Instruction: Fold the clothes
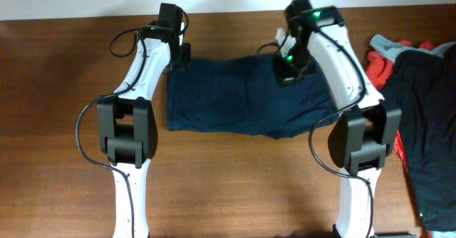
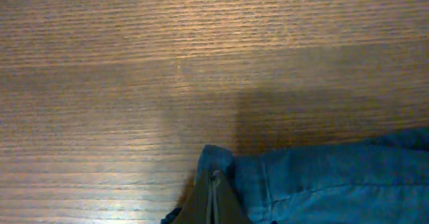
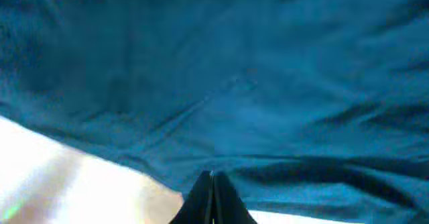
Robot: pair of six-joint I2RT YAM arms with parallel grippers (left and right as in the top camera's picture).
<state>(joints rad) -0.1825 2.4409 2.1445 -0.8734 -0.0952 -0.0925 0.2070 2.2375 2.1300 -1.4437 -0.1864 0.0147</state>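
Dark navy shorts [image 1: 235, 95] lie spread flat across the middle of the wooden table [image 1: 57, 124]. My left gripper [image 1: 179, 56] is at their far left corner. In the left wrist view its jaws [image 2: 214, 184] are shut, with the bunched corner of the shorts [image 2: 322, 177] pinched at the tips. My right gripper [image 1: 288, 70] is above the far right part of the shorts. In the right wrist view its jaws [image 3: 212, 178] are pressed together above the blue cloth [image 3: 234, 83], which fills that view.
More clothes are piled at the table's right edge: a large black garment [image 1: 427, 124], orange-red cloth [image 1: 381, 67] and a grey piece [image 1: 388, 44]. Both arm bases stand at the near edge, left [image 1: 128, 135] and right [image 1: 360, 142]. Bare wood [image 2: 201, 63] lies beyond the shorts.
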